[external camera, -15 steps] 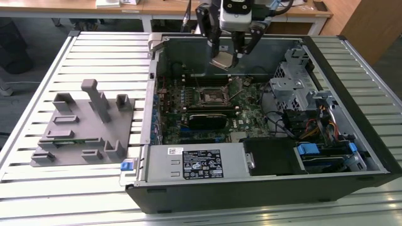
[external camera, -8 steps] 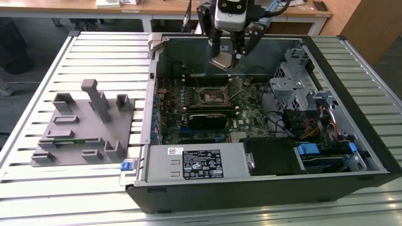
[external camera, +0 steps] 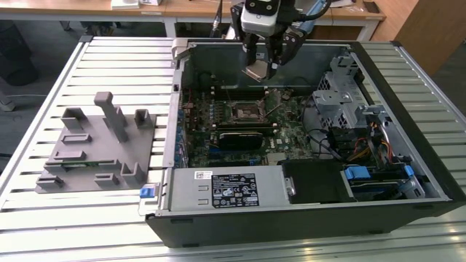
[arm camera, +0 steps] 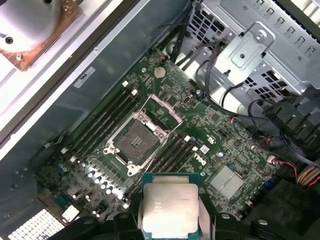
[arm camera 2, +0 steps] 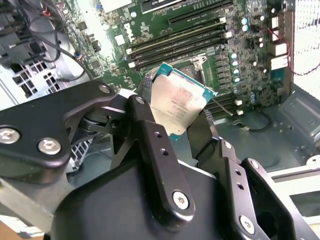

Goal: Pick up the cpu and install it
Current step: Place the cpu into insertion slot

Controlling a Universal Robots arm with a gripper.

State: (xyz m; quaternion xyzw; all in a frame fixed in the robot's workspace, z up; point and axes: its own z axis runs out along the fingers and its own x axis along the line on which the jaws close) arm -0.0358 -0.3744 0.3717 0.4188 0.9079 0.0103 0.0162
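My gripper point(external camera: 263, 70) hangs over the far part of the open computer case point(external camera: 407, 136), shut on the cpu point(external camera: 257, 73). The cpu is a small square chip with a silvery top and a teal-green border, pinched by two opposite edges between the black fingers point(arm camera 2: 145, 130) and shown in both wrist views point(arm camera: 169, 207) point(arm camera 2: 176, 106). Below it on the green motherboard point(external camera: 291, 131) lies the socket point(external camera: 248, 113), its silvery metal frame swung open in the first wrist view point(arm camera: 134, 142). The chip is in the air, well above the socket and toward the case's far wall.
A grey plastic fixture point(external camera: 95, 147) with upright posts stands on the slatted table at the exterior view's left. Inside the case are the drive cage point(external camera: 350, 103), bundled cables point(external camera: 364, 147) and a power supply point(external camera: 226, 188). A rounded metal body on a copper-coloured plate point(arm camera: 30, 25) rests outside the case wall.
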